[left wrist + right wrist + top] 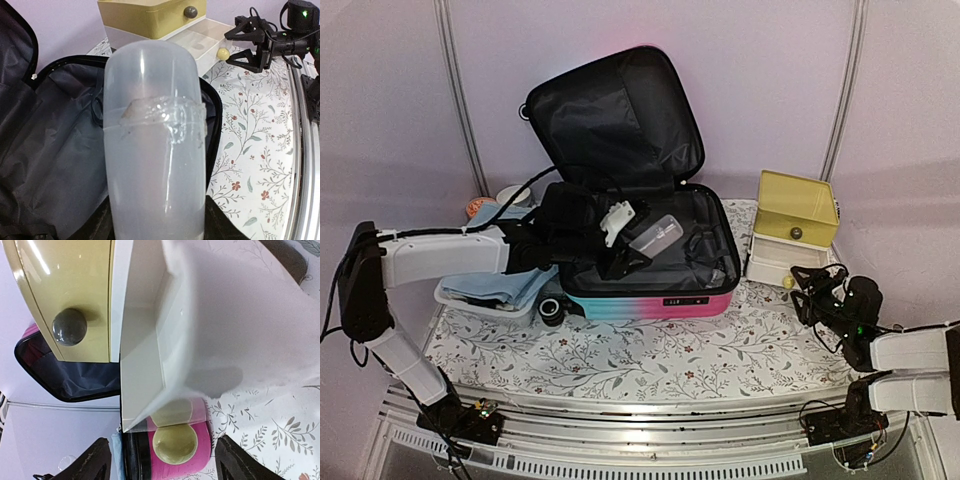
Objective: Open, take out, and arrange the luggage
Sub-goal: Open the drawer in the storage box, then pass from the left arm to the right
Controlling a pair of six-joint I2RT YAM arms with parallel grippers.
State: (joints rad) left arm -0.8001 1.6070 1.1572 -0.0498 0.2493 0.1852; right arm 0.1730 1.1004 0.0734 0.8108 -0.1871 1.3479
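Left fingers [222,230]: clamped on a translucent plastic bottle [155,150], held over the luggage's open lower half.
Right fingers [235,462]: spread apart, the yellow knob [175,444] of the drawer box [798,205] between them, right of the luggage.
Luggage [650,300]: on the worktop [650,350], lid upright.
Done: opening.
Underway, likely: taking out.
Left: placing the bottle; further contents unclear.
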